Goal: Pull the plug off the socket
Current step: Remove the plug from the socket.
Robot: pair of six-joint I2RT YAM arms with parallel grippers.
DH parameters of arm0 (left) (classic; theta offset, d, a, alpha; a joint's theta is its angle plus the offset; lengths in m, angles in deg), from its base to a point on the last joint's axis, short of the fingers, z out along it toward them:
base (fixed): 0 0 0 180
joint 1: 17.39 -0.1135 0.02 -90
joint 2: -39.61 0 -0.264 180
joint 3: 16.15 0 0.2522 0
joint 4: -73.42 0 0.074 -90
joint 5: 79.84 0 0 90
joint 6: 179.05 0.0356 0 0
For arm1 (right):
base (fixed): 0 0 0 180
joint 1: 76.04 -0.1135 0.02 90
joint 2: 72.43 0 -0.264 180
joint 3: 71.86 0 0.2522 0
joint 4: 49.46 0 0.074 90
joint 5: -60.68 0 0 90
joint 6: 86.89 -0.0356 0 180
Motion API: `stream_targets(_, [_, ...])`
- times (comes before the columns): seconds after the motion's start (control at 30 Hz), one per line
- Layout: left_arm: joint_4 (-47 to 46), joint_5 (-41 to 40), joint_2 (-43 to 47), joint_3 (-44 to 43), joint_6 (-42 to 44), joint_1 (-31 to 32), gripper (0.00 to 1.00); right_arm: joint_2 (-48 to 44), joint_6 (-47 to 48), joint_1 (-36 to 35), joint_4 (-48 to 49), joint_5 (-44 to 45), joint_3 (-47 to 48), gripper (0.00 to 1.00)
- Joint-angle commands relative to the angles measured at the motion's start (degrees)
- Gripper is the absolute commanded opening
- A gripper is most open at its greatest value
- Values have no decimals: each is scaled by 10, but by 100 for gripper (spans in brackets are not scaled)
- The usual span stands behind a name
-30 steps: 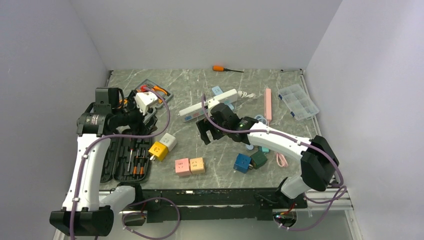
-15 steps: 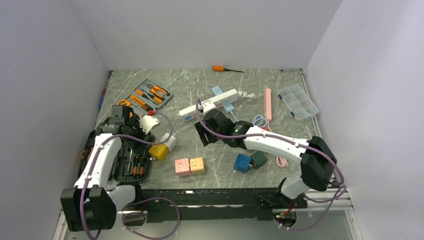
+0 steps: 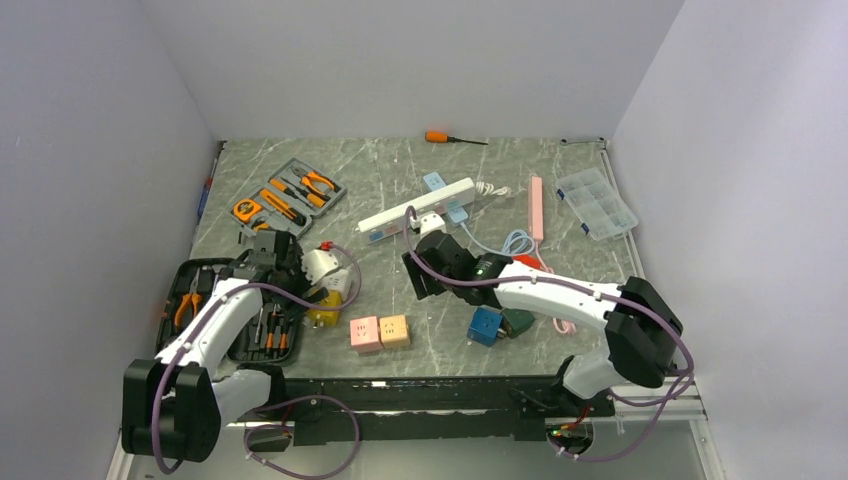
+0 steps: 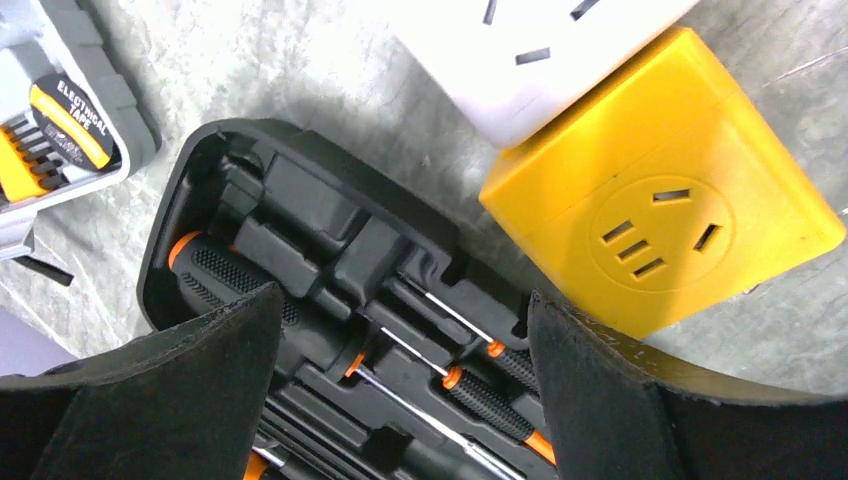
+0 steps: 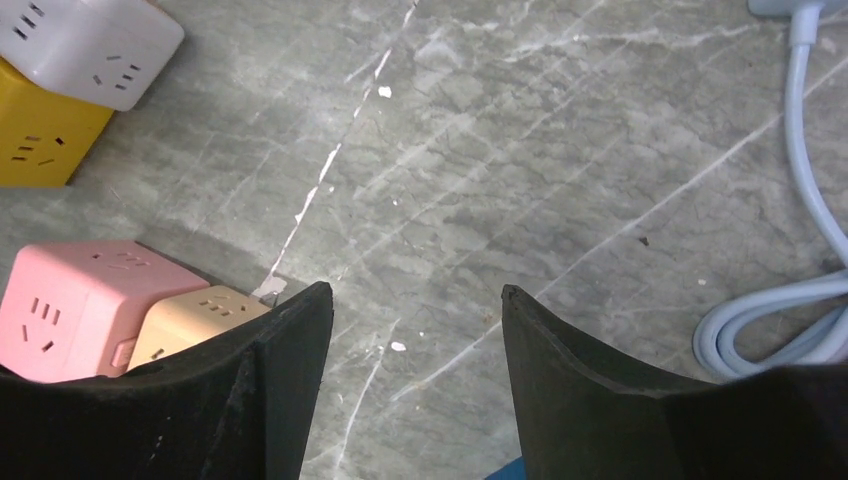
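The pale blue plug [image 3: 455, 212] sits against the white power strip [image 3: 388, 218] toward the table's [image 5: 560, 150] back middle, while the right gripper [image 5: 415, 300] hovers, fingers apart and empty, over bare marble, and the left gripper [image 4: 400, 320], likewise spread, hangs over the black tool case [image 4: 300, 210] beside a yellow cube socket [image 4: 660, 190].

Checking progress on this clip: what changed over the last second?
The left tool swung from the grey tool case back toward the near edge and now hangs open above the yellow socket cube and black tool case. The right tool drew slightly nearward from the power strip, narrower but empty. Nothing gripped or released; strip stayed put, but the yellow and white cubes shifted slightly.
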Motion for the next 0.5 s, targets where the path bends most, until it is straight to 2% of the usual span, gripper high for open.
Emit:
stream_targets(0.0, [-43,-10,-1,2,-29,24,93,-33,-25,-1,25,20,-21,64])
stream_targets(0.47, [-47,30,-89,-64,-118,138,92,-44,-37,0,39,17,-47,65])
